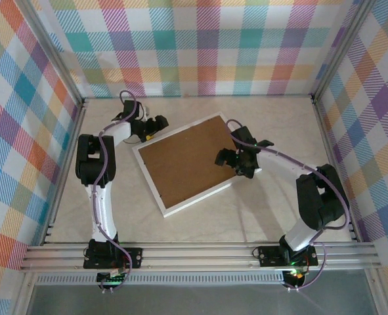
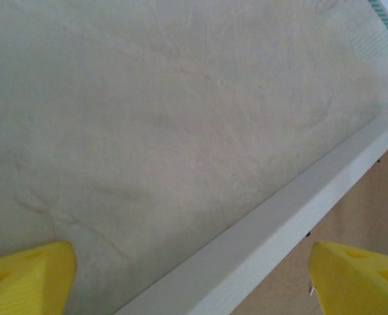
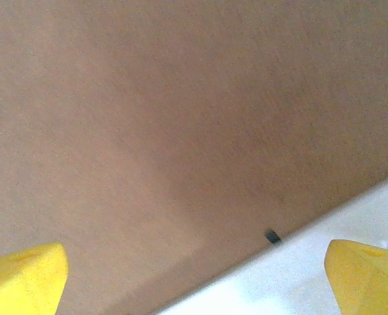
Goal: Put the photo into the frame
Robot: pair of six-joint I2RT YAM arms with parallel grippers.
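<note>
Bright even light; soft shadows; wrist views blurred.

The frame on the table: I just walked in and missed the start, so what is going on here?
The frame lies face down and askew on the table, its brown board up. Both arms reach over it. The left tool is open, straddling the white border at the frame's far-left edge. The right tool is open above the board near the right edge. Neither holds anything.

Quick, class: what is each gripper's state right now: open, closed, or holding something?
Left gripper: open, holding nothing; jaws either side of the rim of the frame.
Right gripper: open, holding nothing, above the frame's brown back.
</note>
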